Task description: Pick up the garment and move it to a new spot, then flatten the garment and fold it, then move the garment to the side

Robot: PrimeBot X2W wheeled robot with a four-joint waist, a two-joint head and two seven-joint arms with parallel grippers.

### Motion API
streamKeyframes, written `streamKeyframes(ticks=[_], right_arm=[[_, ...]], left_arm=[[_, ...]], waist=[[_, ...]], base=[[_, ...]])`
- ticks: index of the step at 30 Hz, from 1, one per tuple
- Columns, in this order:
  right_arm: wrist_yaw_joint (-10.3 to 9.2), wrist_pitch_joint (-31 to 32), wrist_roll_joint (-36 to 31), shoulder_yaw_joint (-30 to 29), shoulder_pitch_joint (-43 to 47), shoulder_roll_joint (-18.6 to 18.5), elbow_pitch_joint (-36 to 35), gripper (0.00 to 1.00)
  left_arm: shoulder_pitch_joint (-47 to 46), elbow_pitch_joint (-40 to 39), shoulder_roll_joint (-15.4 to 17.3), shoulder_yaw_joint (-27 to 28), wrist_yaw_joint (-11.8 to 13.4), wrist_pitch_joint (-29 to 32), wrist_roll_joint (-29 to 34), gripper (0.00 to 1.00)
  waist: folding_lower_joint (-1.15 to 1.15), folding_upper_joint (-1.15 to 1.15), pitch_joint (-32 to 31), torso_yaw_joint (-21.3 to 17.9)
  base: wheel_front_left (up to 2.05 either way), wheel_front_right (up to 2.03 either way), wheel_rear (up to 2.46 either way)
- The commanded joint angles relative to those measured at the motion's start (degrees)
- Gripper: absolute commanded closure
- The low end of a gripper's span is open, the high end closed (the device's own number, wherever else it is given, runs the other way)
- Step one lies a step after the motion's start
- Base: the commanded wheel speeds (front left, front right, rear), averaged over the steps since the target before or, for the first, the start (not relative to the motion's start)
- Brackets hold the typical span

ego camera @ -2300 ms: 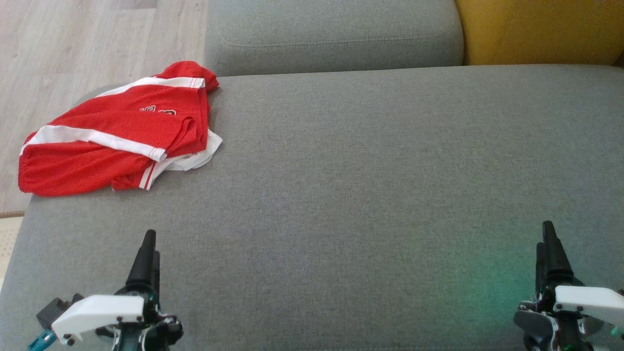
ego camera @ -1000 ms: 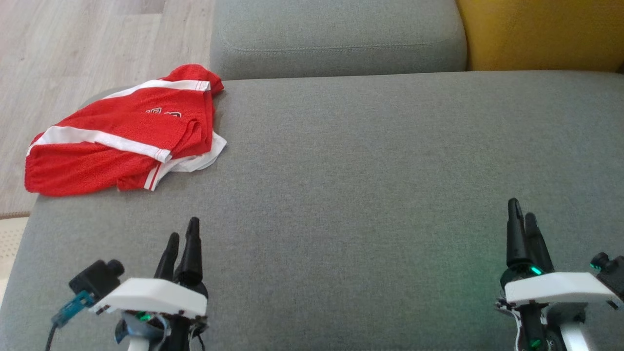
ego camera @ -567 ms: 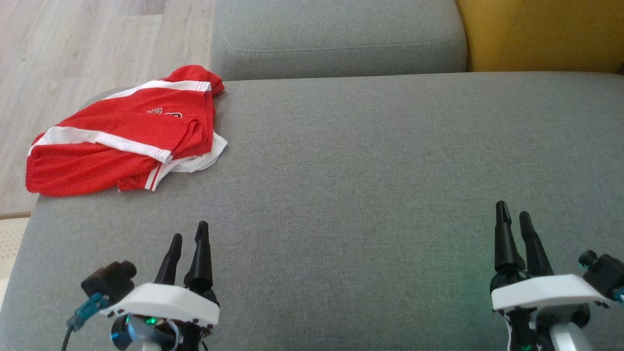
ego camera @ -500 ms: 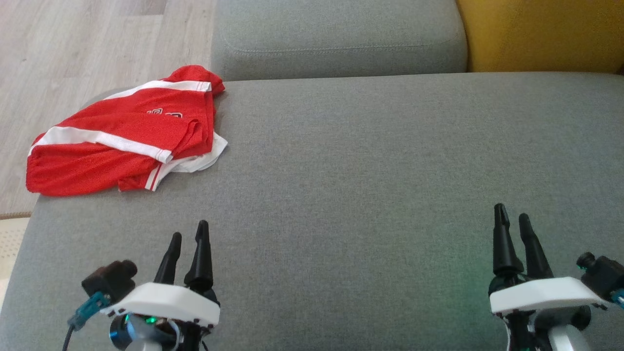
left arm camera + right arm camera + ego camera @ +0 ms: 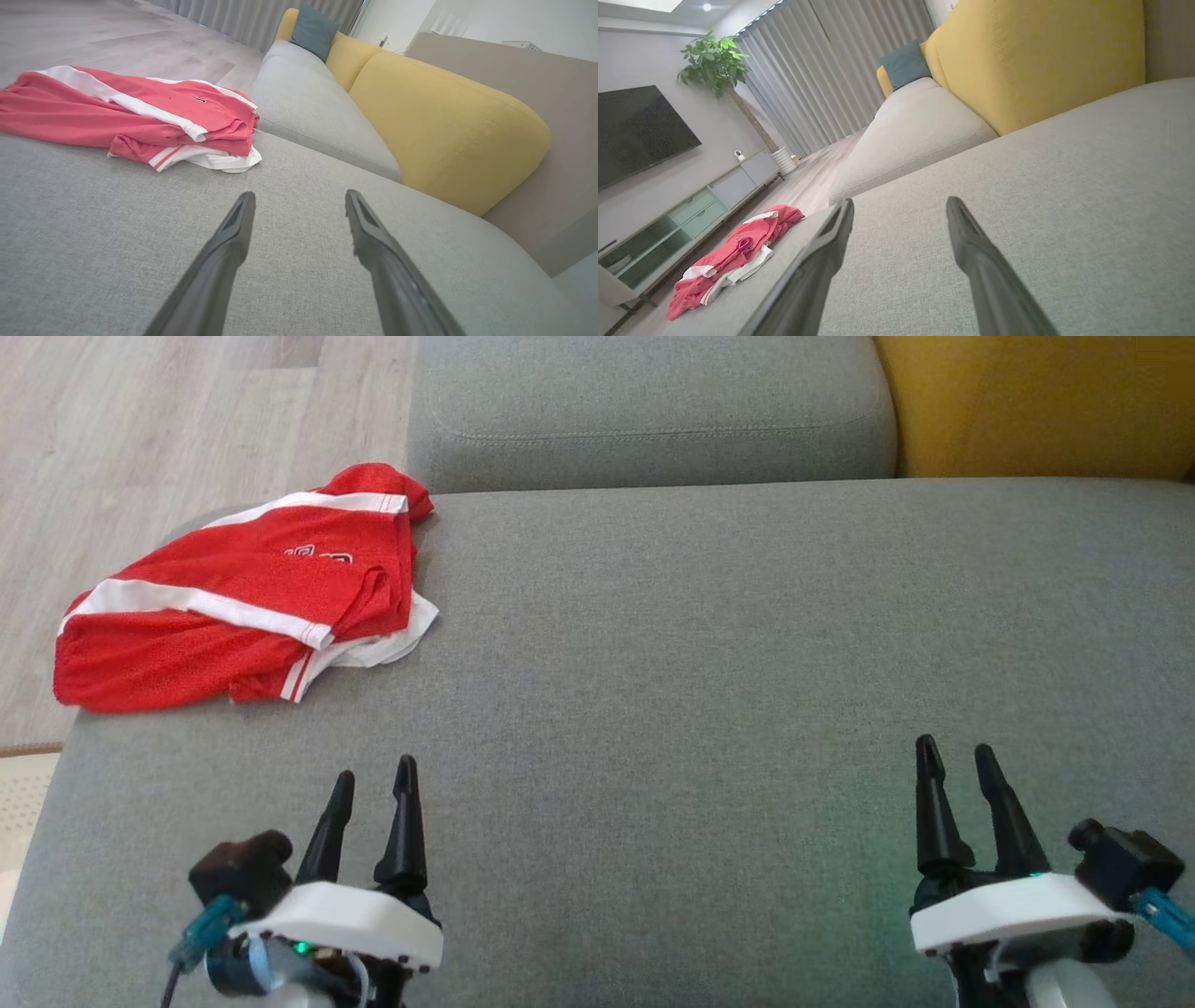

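— Garment (image 5: 233, 607) location?
— Crumpled, red with white stripes, upper left of frame, at left edge of grey sofa seat (image 5: 700, 644).
— Relative to grippers?
— Above left gripper (image 5: 375, 768), well apart; far up-left of right gripper (image 5: 953, 747).
— Fingers?
— Spread on both, pinching nothing, low over seat.

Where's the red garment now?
In the head view, the red and white garment lies at the far left corner of the grey sofa seat, ahead of the left gripper.
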Motion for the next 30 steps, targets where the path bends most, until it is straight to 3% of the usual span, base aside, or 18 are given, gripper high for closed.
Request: streamKeyframes(ticks=[1,30], right_arm=[[-0.03,-1.23,-2.1,1.37,-1.85,-0.44,-1.78,0.0],[-0.04,-6.13,-22.04,4.06,-2.64,-0.55,-1.02,0.0]], left_arm=[[-0.95,-2.38,0.73,0.67,0.34,-0.85,2.08,0.0],[-0.21,-1.39,0.96,-2.83,3.17,-5.72,20.44,0.0]], waist=[[0.0,0.0,-0.02,0.03],[0.0,0.0,-0.47,0.48]], base=[[0.0,0.0,0.0],[0.0,0.0,0.0]])
